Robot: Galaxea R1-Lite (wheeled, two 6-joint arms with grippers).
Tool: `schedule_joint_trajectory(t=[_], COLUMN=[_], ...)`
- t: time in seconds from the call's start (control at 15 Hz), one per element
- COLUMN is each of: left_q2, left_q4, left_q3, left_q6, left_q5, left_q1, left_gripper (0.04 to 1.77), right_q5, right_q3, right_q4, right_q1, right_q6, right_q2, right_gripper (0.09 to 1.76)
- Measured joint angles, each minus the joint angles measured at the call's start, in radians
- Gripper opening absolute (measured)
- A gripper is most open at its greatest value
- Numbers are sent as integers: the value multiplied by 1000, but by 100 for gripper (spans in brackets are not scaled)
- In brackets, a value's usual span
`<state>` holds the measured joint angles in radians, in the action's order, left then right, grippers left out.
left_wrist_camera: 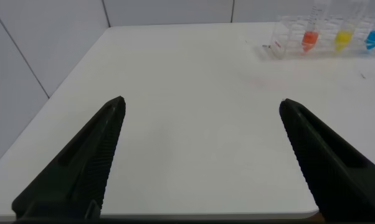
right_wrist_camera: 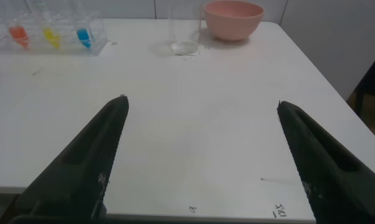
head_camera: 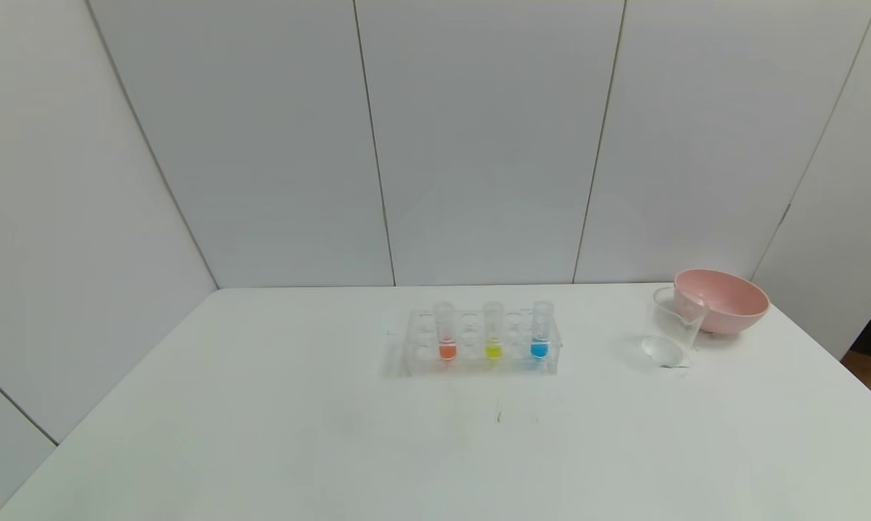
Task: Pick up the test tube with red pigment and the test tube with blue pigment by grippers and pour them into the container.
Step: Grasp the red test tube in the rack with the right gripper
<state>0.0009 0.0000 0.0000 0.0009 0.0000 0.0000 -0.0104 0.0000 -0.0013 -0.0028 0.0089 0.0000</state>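
Both end effectors, left point(left_wrist_camera: 200, 155) and right point(right_wrist_camera: 200, 155), are spread wide, empty; the yellow tube point(head_camera: 493, 331) could easily get grabbed by mistake, being sandwiched between red point(head_camera: 446, 331) and blue point(head_camera: 541, 330).

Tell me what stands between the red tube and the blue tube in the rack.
In the head view, the yellow-liquid tube stands in the rack between the test tube with red pigment and the test tube with blue pigment.
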Motion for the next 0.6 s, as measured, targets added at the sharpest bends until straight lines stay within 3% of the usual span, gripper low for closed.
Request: schedule_joint_trajectory(t=[0.27,0.6], left_q2=[0,0], left_q4=[0,0], left_q3=[0,0], left_q6=[0,-1], left_q5=[0,0], left_q1=[0,0], left_gripper=[176,176], right_q5=[2,5], right_q3=[-14,-166], right_q4=[13,29], right_q1=[1,3], right_q6=[-1,-3], right_q2=[1,94], right_gripper=[171,171])
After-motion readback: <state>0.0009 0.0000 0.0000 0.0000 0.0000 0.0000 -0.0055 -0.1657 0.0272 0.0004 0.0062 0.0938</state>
